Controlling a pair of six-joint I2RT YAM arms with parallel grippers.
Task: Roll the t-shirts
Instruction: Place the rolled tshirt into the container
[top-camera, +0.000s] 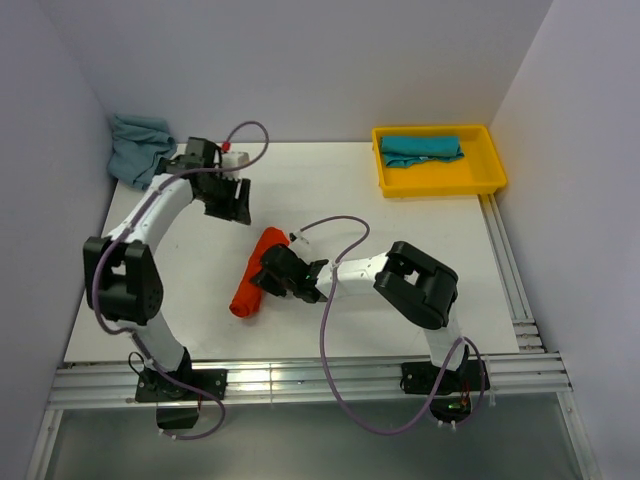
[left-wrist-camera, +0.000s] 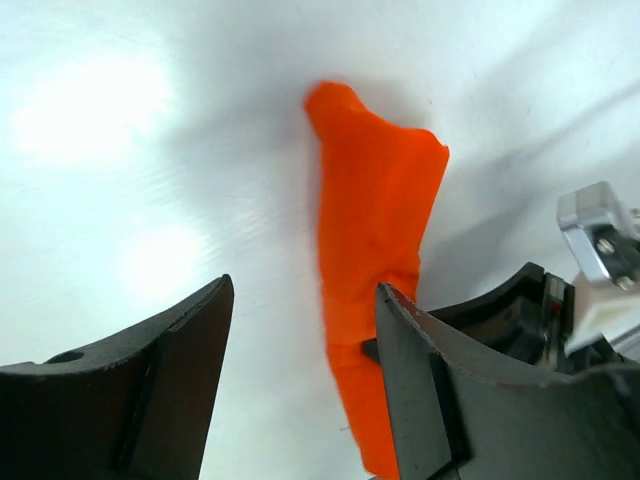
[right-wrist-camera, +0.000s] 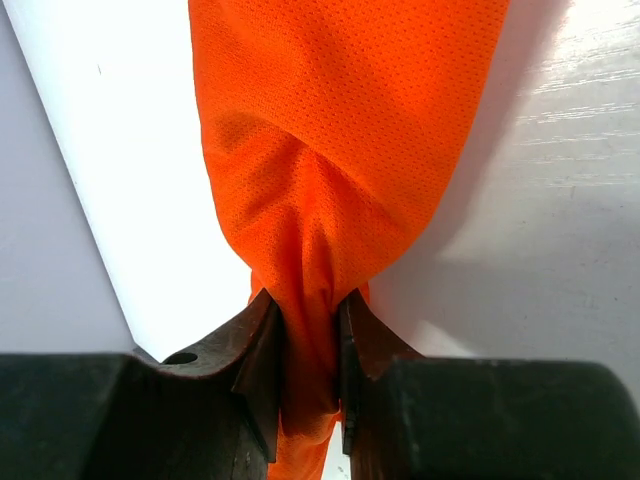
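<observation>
R gripper (right-wrist-camera: 305, 315) pinched tight on orange-red t-shirt (top-camera: 248, 290), frame centre, on desk (top-camera: 330, 180). L gripper (left-wrist-camera: 303, 295) wide apart, holding nothing.

The orange-red t-shirt (right-wrist-camera: 340, 150) is matt cloth with a fine pinhole mesh weave. The right pincer (right-wrist-camera: 305, 350) and left pincer (left-wrist-camera: 305, 288) look like matt black plastic, faintly grainy. The white worktop (top-camera: 330, 190) is smooth with a soft sheen. The far-right yellow tray (top-camera: 440, 186) looks like glossy plastic.
</observation>
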